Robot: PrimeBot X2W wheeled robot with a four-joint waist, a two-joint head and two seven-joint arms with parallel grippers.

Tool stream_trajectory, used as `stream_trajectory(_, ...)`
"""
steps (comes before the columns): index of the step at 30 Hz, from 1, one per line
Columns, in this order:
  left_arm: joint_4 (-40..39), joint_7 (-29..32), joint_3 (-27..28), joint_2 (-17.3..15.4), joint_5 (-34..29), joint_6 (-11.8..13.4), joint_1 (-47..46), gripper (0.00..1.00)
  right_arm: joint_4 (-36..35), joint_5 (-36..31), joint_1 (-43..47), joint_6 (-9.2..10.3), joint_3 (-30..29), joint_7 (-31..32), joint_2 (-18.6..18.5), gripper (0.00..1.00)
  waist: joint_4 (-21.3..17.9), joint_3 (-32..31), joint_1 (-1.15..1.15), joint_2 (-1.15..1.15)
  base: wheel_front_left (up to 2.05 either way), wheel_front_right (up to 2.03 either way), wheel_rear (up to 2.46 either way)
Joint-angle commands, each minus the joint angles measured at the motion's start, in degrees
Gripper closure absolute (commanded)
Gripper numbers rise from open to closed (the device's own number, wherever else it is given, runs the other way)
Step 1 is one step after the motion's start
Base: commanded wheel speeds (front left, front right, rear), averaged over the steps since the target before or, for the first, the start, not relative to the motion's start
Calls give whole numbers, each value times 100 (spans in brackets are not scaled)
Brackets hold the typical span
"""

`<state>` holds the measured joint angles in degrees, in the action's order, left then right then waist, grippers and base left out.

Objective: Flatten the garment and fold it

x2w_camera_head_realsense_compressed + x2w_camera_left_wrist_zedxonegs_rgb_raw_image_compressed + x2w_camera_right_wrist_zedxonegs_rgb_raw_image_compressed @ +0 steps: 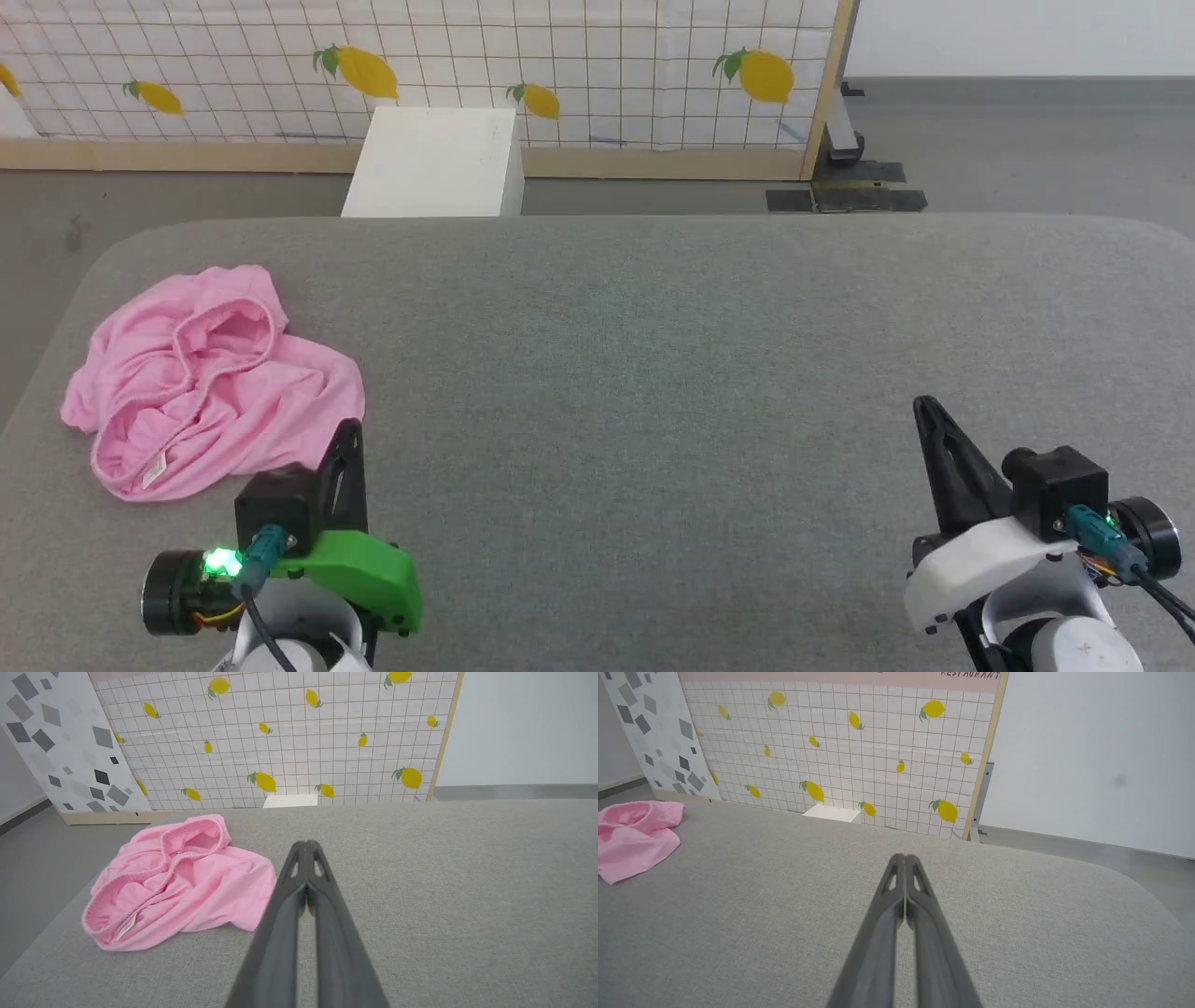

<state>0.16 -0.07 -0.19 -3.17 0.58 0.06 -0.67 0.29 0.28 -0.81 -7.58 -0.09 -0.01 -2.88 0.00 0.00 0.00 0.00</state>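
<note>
Head view, crumpled garment [205, 392], left pincer [349, 429] closed nearby, right pincer [924, 404] closed

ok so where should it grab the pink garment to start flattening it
Probably the gathered elastic hem by the white tag, a raised ridge at the near edge of the crumpled garment. The left gripper, shut now, is closest: open it and come in low from the robot's side, across the grey surface.

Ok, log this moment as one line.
fold: not begun | garment: crumpled, unfolded | left gripper: shut, empty, near garment | right gripper: shut, empty
</note>
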Motion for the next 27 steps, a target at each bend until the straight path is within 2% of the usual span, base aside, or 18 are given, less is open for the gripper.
stream_trajectory(1,-16,7,19,29,-58,-6,67,100,-29,-28,81,9,9,1,1,100,0,0,0,0,0,0,0)
stream_trajectory(27,-16,7,19,29,-58,-6,67,100,-29,-28,81,9,9,1,1,100,0,0,0,0,0,0,0)
